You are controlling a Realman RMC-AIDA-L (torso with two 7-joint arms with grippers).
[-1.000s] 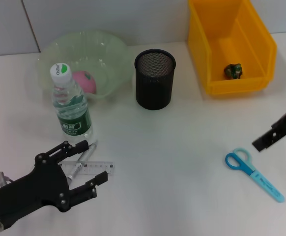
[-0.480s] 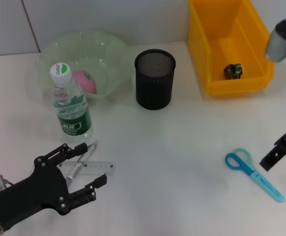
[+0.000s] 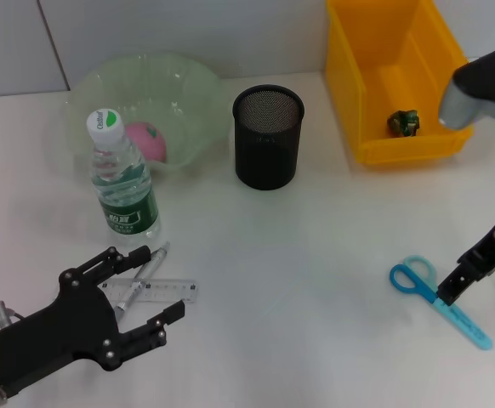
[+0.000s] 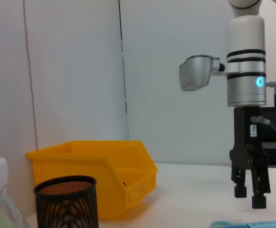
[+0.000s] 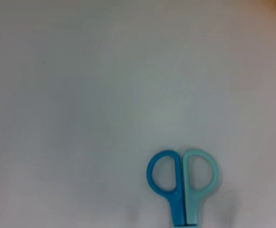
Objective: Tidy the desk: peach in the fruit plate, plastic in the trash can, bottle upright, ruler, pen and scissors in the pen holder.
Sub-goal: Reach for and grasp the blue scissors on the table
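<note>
Hovering right pincer (image 3: 452,285) | wide open | directly over scissors (image 3: 439,300) shank, handles beside

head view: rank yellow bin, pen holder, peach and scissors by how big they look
1. yellow bin
2. pen holder
3. scissors, longer than the holder looks but far thinner, so this pair is unsure
4. peach, partly behind the bottle

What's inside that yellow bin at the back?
The yellow bin holds one small dark, greenish crumpled lump on its floor, apparently the plastic scrap. The bin's front wall hides the nearest strip of the floor, so anything lying there cannot be seen.
</note>
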